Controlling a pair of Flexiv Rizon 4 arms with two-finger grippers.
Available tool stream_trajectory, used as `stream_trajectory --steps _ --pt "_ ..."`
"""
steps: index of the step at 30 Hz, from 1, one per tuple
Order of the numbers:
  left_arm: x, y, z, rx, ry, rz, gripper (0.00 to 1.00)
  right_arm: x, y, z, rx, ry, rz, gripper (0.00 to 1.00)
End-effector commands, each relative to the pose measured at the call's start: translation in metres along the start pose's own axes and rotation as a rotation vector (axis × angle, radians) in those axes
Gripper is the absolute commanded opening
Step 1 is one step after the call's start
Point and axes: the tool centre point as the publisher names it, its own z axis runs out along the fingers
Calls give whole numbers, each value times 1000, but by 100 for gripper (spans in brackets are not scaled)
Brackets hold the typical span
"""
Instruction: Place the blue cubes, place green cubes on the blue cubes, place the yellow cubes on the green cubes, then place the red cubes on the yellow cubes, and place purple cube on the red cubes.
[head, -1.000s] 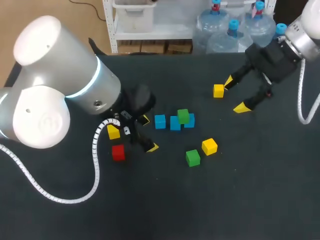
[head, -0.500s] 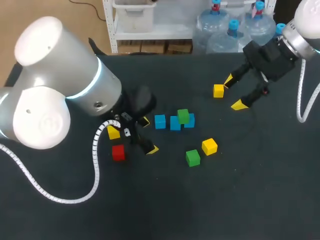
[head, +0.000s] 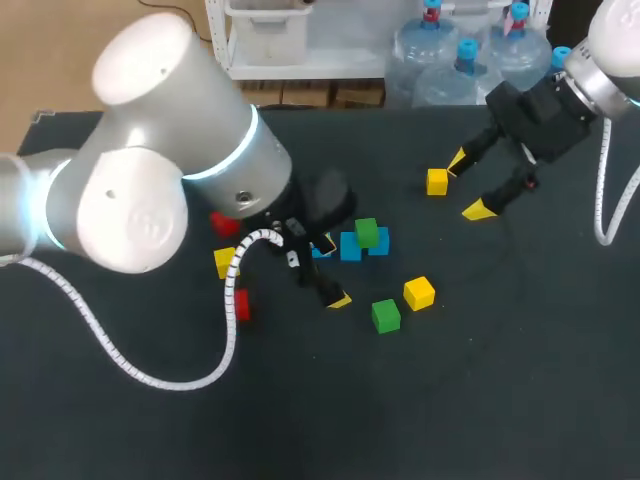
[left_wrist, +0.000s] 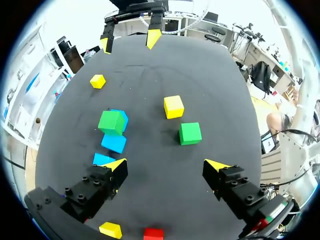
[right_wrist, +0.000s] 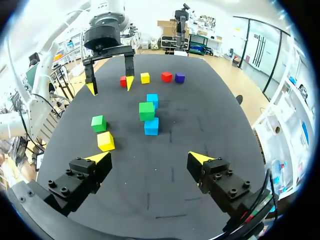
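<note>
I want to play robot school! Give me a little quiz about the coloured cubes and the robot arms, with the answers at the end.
1. True or false: a green cube sits on top of the blue cubes.
2. Which colour is the cube nearest the right end effector? A red, B yellow, C purple.
3. How many green cubes are there in all?

Key
1. True.
2. B, the yellow cube beside one of its fingers.
3. Two: the stacked one and a loose green cube.
</note>
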Motion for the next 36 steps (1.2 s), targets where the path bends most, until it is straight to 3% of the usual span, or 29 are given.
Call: stream_trajectory --steps 1,5,8,23,25,27,31,33,36 --pt "-7 2 4 12 30 11 100 0 0 0 0 -1 -1 100" --pt "-5 3 1 4 46 5 100 0 0 0 0 -1 -1 100" --pt "10 9 -16 -8 -23 -16 100 0 0 0 0 -1 -1 100" --pt "11 11 -20 -24 -48 -13 100 0 0 0 0 -1 -1 100" --pt "2 12 -24 -35 -11 4 100 0 0 0 0 -1 -1 100" --pt "-12 11 -22 -28 -47 62 100 0 0 0 0 -1 -1 100" --pt "-40 4 -10 1 22 120 100 0 0 0 0 -1 -1 100" --pt "-52 -2 -6 9 116 112 100 0 0 0 0 -1 -1 100" --pt "-62 -12 -3 18 173 93 100 0 0 0 0 -1 -1 100"
